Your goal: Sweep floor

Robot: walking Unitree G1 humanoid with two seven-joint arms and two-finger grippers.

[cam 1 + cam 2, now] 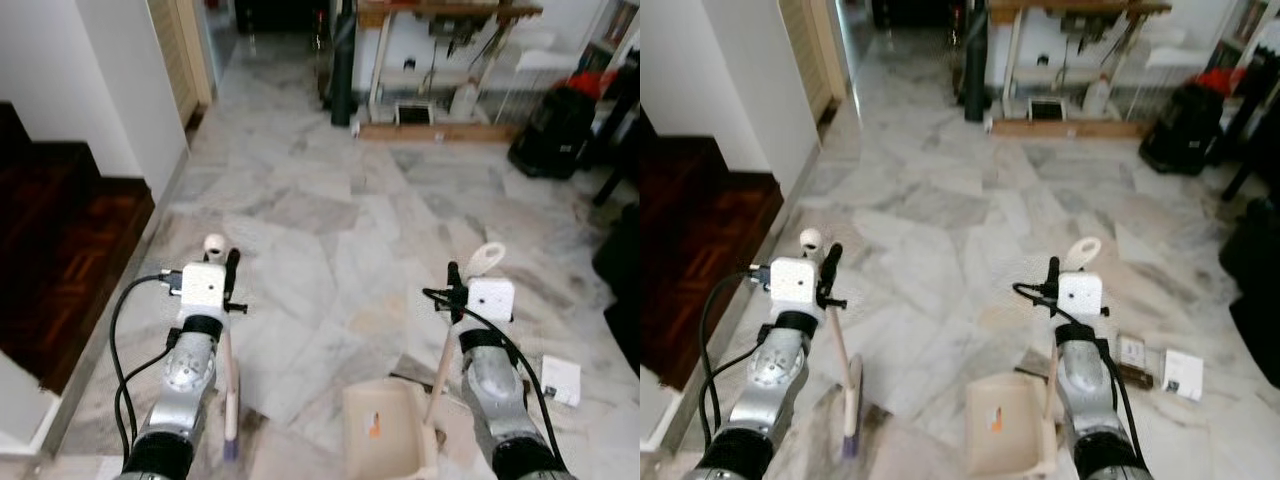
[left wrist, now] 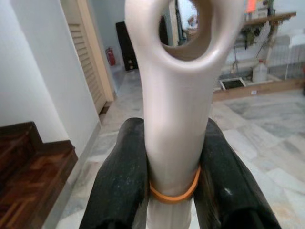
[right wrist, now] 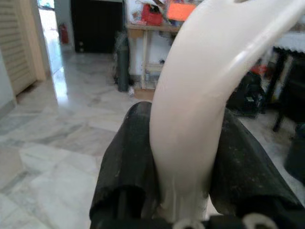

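Observation:
My left gripper (image 1: 228, 275) is shut on the cream handle of a small broom (image 1: 229, 385), whose purple bristles touch the marble floor near my feet. The handle's looped top (image 2: 186, 28) rises between the black fingers (image 2: 121, 176) in the left wrist view. On the other side, my right gripper (image 1: 462, 285) is shut on the upright handle of a beige dustpan (image 1: 385, 430). The pan rests flat on the floor beside the broom. Its handle (image 3: 200, 95) stands between the fingers in the right wrist view.
A dark wooden stair landing (image 1: 60, 250) lies to the left behind a white wall corner (image 1: 130, 90). Small white items (image 1: 562, 380) lie on the floor at right. A wooden shelf rack (image 1: 440, 70), a black bag (image 1: 552, 130) and dark furniture stand at the back.

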